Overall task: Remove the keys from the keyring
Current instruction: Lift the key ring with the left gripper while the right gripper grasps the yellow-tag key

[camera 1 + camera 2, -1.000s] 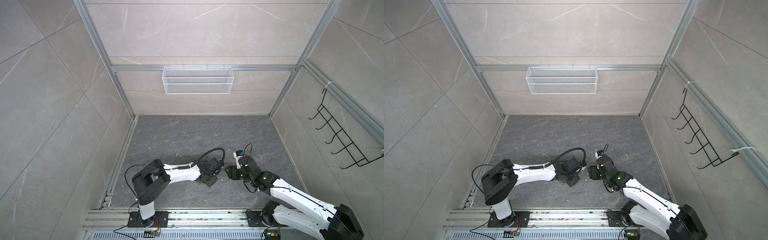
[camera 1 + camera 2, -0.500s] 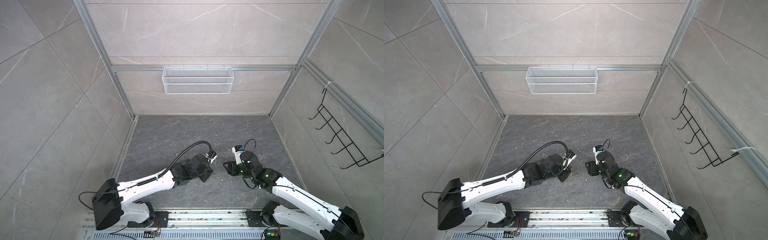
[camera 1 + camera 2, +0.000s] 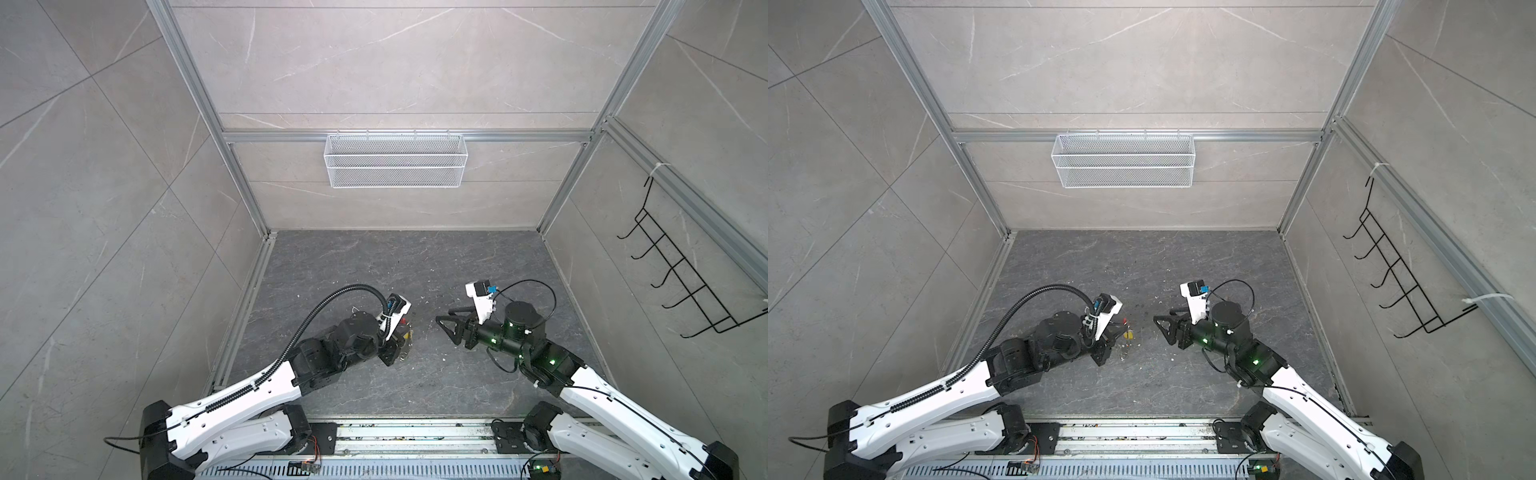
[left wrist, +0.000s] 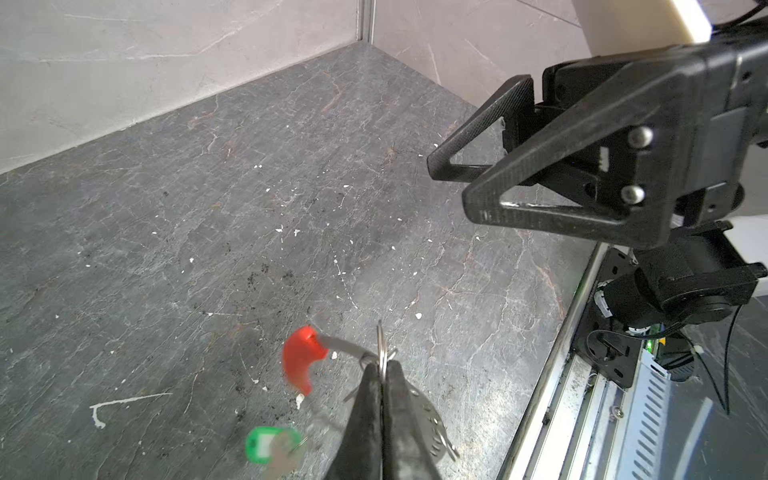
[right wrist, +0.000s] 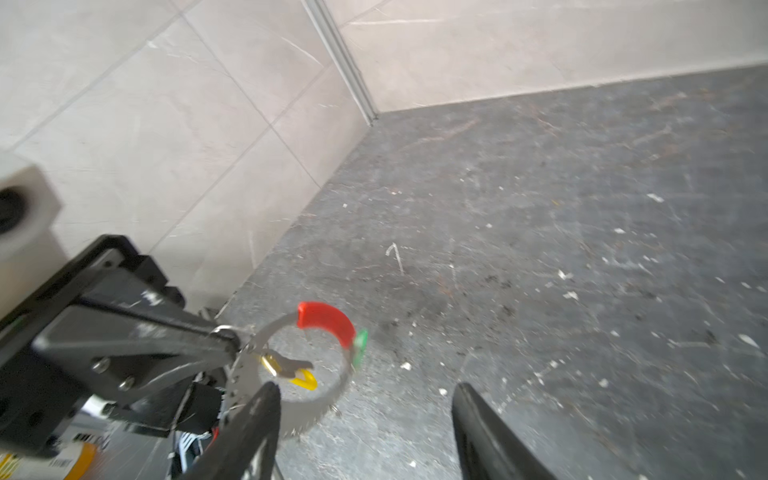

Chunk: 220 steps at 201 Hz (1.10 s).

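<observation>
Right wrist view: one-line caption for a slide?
Left pincer grips the red-sleeved keyring, keys attached; open right pincer faces it.

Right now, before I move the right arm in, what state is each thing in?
Left gripper: shut on the keyring.
Right gripper: open, empty, apart from the keyring.
Keyring: pinched at one edge, hanging clear of the floor.
Yellow key: hanging on the keyring.
Green key: hanging on the keyring, blurred.
Wire basket: empty.
Hook rack: bare.

place: robot lab test cell | cues: tiled walls (image 3: 395,62), aluminium framing (image 3: 291,136), wire basket (image 3: 395,160) upper centre, hook rack (image 3: 683,261) right edge
</observation>
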Each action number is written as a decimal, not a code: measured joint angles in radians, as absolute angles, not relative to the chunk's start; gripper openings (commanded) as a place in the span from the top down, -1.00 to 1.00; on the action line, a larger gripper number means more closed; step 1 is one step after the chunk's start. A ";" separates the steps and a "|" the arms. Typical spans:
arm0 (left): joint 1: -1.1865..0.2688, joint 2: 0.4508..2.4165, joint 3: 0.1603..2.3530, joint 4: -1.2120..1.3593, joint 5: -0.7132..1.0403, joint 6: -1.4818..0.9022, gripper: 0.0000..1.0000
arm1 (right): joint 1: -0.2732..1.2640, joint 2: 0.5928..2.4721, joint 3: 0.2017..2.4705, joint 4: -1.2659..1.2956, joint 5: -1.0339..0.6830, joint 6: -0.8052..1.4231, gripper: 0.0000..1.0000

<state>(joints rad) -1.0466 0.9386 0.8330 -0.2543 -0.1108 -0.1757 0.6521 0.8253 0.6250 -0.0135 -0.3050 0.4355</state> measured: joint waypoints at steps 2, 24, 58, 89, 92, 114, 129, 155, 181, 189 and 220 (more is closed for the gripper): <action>-1.046 0.935 0.833 -0.256 -0.110 -0.176 1.00 | 0.652 0.826 0.625 -0.013 -0.311 0.433 -0.35; -1.042 0.903 0.828 -0.261 -0.102 -0.186 1.00 | 0.652 0.851 0.644 -0.013 -0.393 0.405 -0.34; -1.042 0.872 0.818 -0.262 -0.094 -0.201 1.00 | 0.659 0.870 0.654 0.000 -0.485 0.371 -0.34; -1.042 0.852 0.812 -0.263 -0.093 -0.213 1.00 | 0.733 0.877 0.666 0.002 -0.490 0.316 -0.34; -1.042 0.850 0.812 -0.262 -0.093 -0.214 1.00 | 0.745 0.881 0.670 0.000 -0.488 0.306 -0.34; -1.042 0.839 0.812 -0.262 -0.090 -0.224 1.00 | 0.834 0.917 0.713 -0.018 -0.436 0.237 -0.35; -1.042 0.835 0.812 -0.263 -0.084 -0.233 1.00 | 0.873 0.941 0.736 -0.033 -0.399 0.200 -0.35; -1.042 0.833 0.812 -0.268 -0.075 -0.243 1.00 | 0.904 0.975 0.761 -0.046 -0.333 0.159 -0.34; -1.042 0.826 0.812 -0.272 -0.067 -0.245 1.00 | 0.916 0.991 0.777 -0.049 -0.292 0.129 -0.26; -1.042 0.822 0.812 -0.276 -0.065 -0.245 1.00 | 0.916 0.992 0.782 -0.050 -0.287 0.121 -0.24; -1.042 0.805 0.812 -0.294 -0.051 -0.245 1.00 | 0.916 0.998 0.808 -0.054 -0.283 0.095 -0.19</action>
<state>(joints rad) -1.0416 0.8055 0.8120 -0.2939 -0.0505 -0.2451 0.9161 0.9977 0.8082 -0.0536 -0.2832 0.0948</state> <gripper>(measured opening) 0.052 0.594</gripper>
